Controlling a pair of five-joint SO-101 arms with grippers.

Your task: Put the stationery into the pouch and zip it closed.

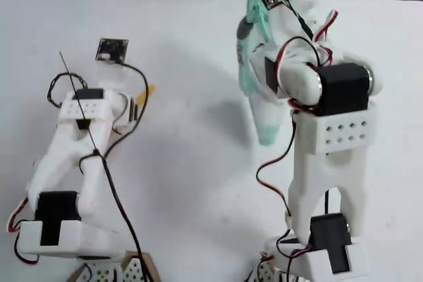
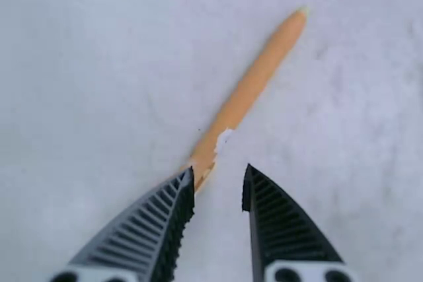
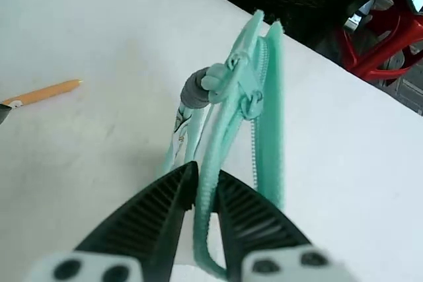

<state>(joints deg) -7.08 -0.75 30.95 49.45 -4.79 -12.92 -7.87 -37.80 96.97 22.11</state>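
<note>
The left gripper [image 2: 218, 183] stands part open and empty at one end of the pencil [image 2: 251, 87] on the table [image 2: 79, 64], the right gripper [image 3: 205, 186] clamped on the pouch [image 3: 264, 97] near the far edge.

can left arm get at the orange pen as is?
Probably yes. The left gripper is open right at the near end of the orange pen, bare table around it. The pen sits by one finger, so it may need centering.
</note>
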